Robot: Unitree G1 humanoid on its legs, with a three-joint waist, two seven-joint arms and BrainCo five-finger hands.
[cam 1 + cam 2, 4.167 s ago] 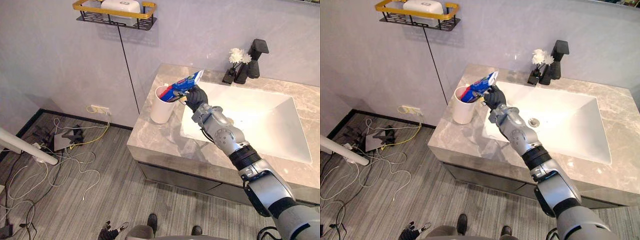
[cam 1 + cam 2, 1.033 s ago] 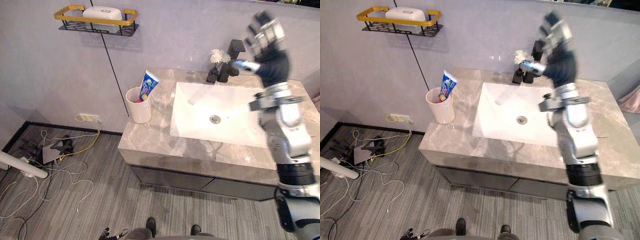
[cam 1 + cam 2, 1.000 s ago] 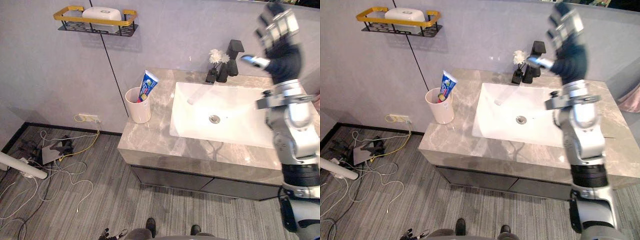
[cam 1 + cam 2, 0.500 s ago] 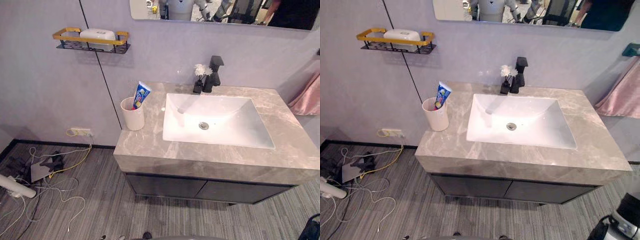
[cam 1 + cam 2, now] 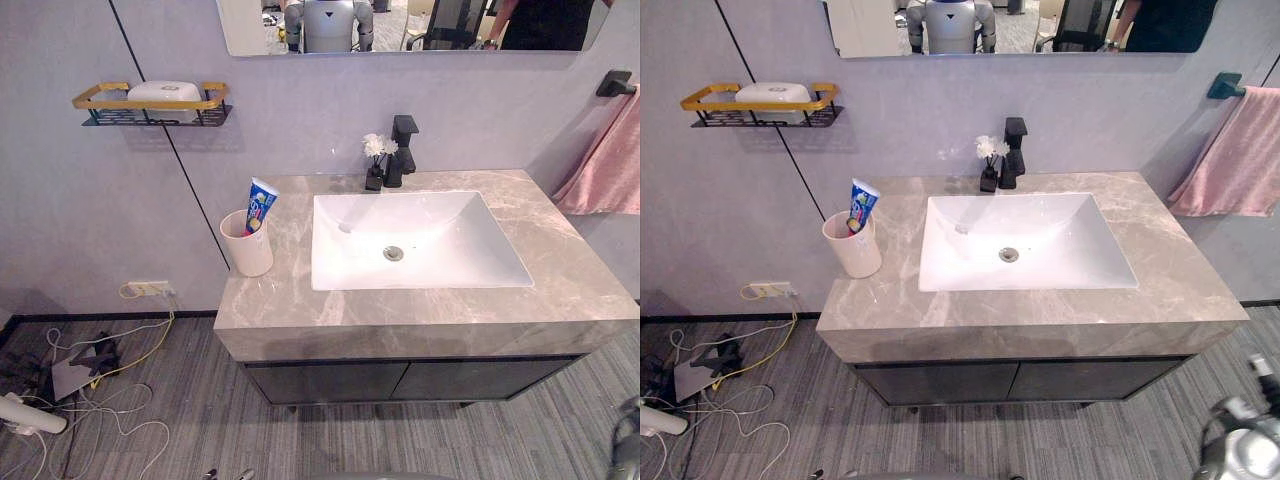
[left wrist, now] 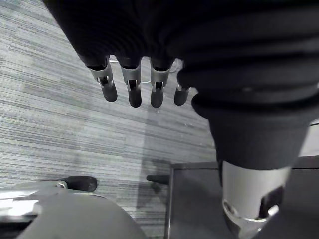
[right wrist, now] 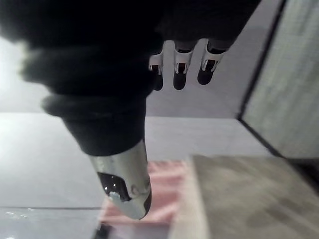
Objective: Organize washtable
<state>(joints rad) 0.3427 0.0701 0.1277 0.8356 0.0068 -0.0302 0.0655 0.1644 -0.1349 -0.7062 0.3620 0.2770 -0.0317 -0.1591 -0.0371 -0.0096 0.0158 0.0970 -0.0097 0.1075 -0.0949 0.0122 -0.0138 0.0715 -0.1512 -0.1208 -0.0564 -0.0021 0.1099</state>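
We see a white cup standing on the grey stone counter, close to the counter's left edge and just beside the left rim of the white sink. A blue and white toothpaste tube stands in the cup, leaning, with its flat end sticking up above the rim. On the wall to the left, well apart from the counter, a gold-railed wire shelf holds a white box.

At the back rim of the sink a black tap stands with a small dark vase of white flowers touching or just beside it; we cannot tell which. A pink towel hangs on the wall past the counter's right edge. The strip of counter right of the sink is about as wide as the strip on the left where the cup stands, and a narrow band runs along the front edge above the dark cabinet.

Our left hand hangs low over the striped floor, fingers straight and loosely side by side, holding nothing. Our right hand likewise has its fingers relaxed and straight, gripping nothing.
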